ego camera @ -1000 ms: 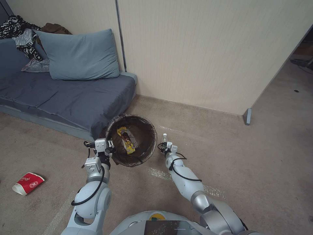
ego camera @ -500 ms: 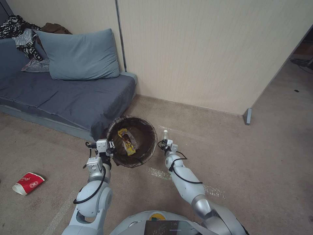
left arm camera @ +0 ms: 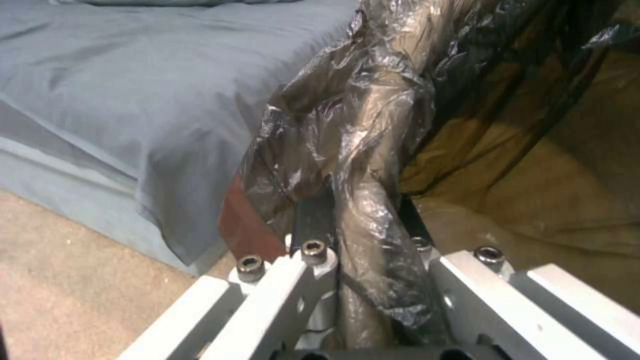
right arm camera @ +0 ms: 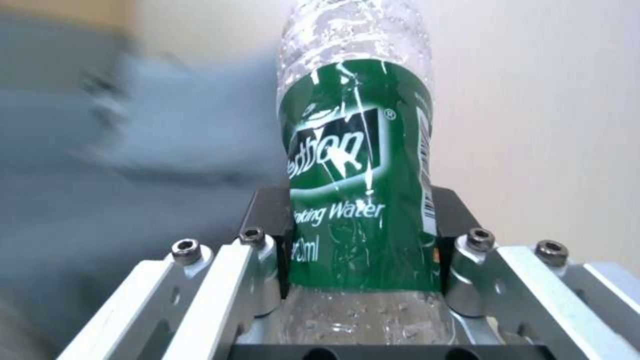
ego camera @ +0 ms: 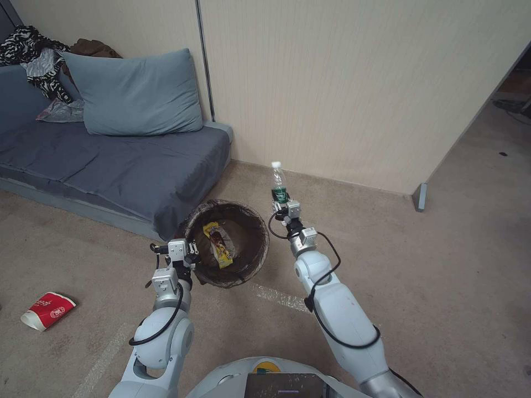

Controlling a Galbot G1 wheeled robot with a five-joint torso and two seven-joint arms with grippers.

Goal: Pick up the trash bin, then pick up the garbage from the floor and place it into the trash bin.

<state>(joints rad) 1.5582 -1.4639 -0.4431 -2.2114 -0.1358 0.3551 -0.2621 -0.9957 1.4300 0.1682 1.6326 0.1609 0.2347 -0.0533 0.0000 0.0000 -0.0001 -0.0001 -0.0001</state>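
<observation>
Our right hand (ego camera: 280, 202) pinched the clear green-labelled plastic bottle (ego camera: 278, 180) upright, at two o'clock from the brown-lined round bin (ego camera: 228, 243), whose rim our left hand (ego camera: 192, 258) clamped.

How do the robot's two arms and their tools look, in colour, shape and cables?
Both arms are rounded silver-grey shells with black cables looping along them. The left tool and right tool have white metal brackets with hex bolts and black fingers.
</observation>
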